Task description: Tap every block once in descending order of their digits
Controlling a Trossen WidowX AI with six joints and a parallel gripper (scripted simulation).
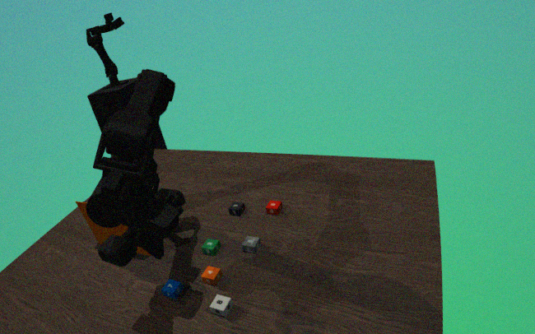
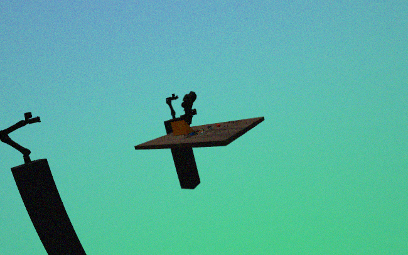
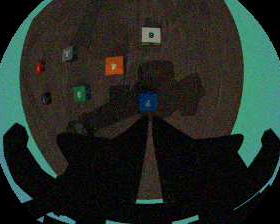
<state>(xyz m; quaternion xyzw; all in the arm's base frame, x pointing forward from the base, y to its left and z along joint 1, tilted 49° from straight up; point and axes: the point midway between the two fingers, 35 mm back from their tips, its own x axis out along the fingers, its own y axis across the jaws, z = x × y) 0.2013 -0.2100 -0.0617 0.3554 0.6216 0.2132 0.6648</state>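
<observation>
1. Closed at the end effector [image 3: 149, 119], with tips together and gripping nothing; too dark to pick out against the arm in the top view.
2. Just beyond those tips in the wrist view, on the blue block [image 1: 173, 289] [image 2: 192, 133] [image 3: 148, 101]: a 7. Cannot tell from the frames whether touching.
3. Farther out, flat on the desk [image 1: 365, 248] [image 2: 231, 131] [image 3: 201, 50]: the orange block [image 1: 211, 274] [image 3: 114, 65], plus the white block [image 1: 220, 304] [image 3: 151, 35], apparently marked 8.
4. Beside the orange block, slightly apart: the green block [image 1: 211, 247] [image 3: 81, 93], digit unclear.
5. Past the green block, apart from each other: the gray block [image 1: 251, 244] [image 3: 69, 54] and the black block [image 1: 236, 208] [image 3: 46, 98], with digits too small to read.
6. Farthest, near the black block: the red block [image 1: 274, 206] [image 2: 218, 125] [image 3: 40, 67], likewise unreadable.
</observation>
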